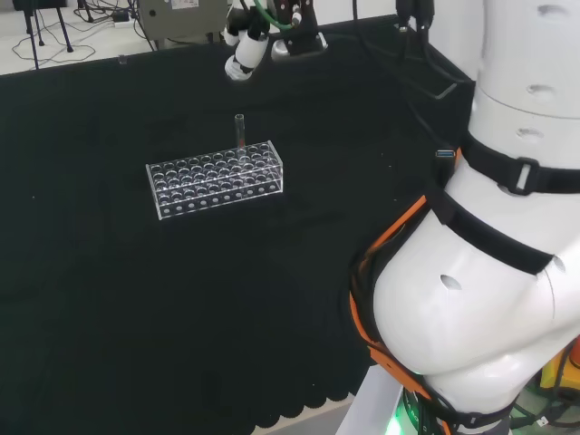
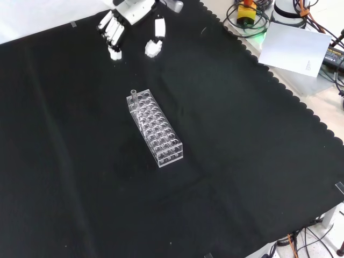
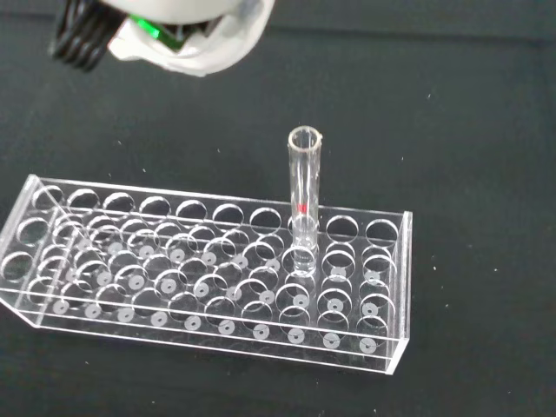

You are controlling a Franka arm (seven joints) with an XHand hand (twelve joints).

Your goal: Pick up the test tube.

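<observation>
Clear test tube (image 3: 305,195), red mark; clear rack (image 3: 208,274); black cloth (image 2: 242,140).

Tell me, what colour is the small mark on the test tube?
Red; the test tube itself is clear. The wrist view shows it best.

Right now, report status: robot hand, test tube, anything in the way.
Robot hand open, holding nothing, up beyond the rack's end. Test tube upright in clear rack, untouched. Nothing between them on the black cloth.

A lab: clear tube rack (image 2: 155,127) on black cloth (image 2: 242,161), cables (image 2: 252,19) beside.
</observation>
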